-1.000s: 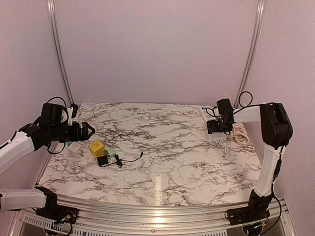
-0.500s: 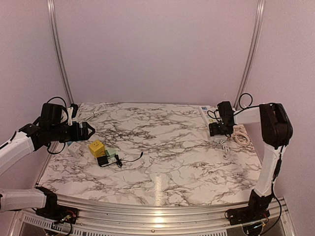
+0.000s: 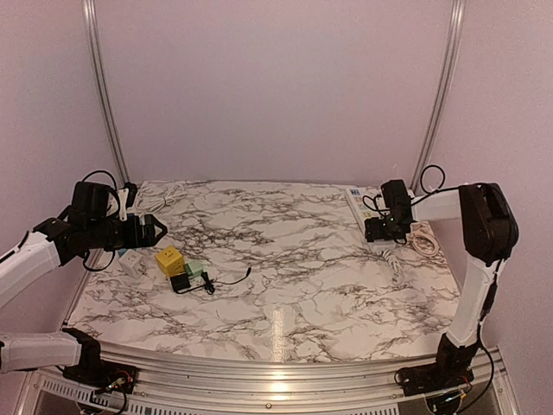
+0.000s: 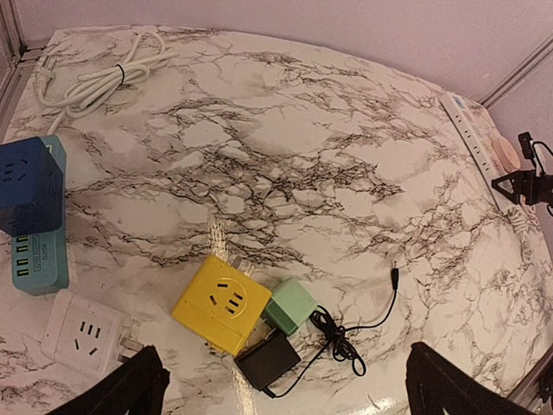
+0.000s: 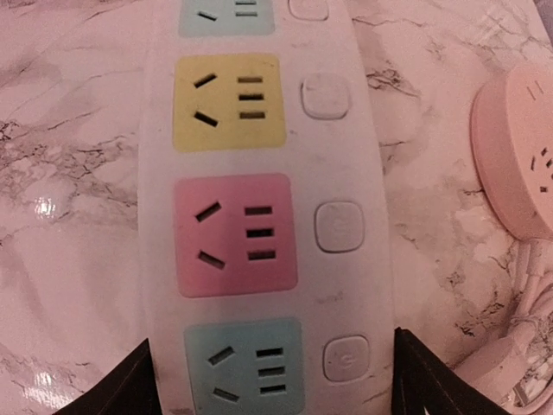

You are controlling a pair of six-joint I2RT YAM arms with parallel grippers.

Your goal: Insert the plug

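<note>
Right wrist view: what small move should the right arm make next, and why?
Likely keep the right gripper closed on the white power strip: its fingers flank the strip's long edges, apparently already clamped, and steadying the strip seems to come first.

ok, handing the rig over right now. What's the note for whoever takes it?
Grippers: left gripper is open and empty, above the table's left side. The right gripper straddles the white power strip with coloured sockets, jaws at its edges, apparently gripping it.
Things: black plug adapter with a thin cable lies on the left, beside the yellow cube socket and mint-green adapter.
Done: nothing. No plug is held, and the strip's visible sockets are empty.
Left: pick up the plug and insert it.
</note>
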